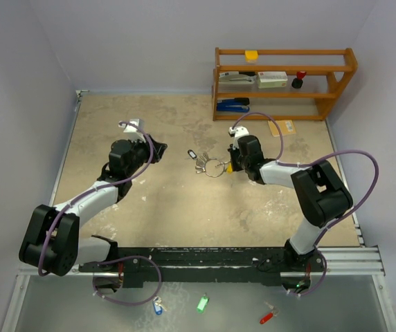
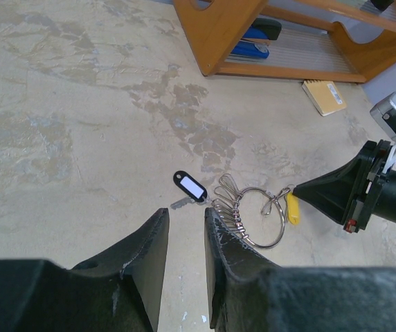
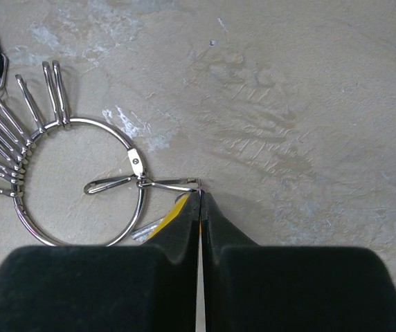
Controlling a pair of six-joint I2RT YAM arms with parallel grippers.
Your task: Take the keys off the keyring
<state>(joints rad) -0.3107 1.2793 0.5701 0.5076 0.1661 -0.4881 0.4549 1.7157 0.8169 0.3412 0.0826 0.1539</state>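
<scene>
We record table (image 1: 170, 207) bearing keyring (image 3: 124, 137) mid-surface. Left gripper (image 2: 186, 213) part open, empty, left of ring, apart. Right gripper (image 3: 199, 197) clenched, tips touching wire clip (image 3: 167, 185) at ring's right; hold on it unconfirmed. Wire clips on ring, fanned left. Yellow key (image 2: 293, 209) beside right tips.

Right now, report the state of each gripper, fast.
Left gripper: open, holding nothing.
Right gripper: shut, tips at a wire clip on the keyring; whether it pinches the clip cannot be told.
</scene>
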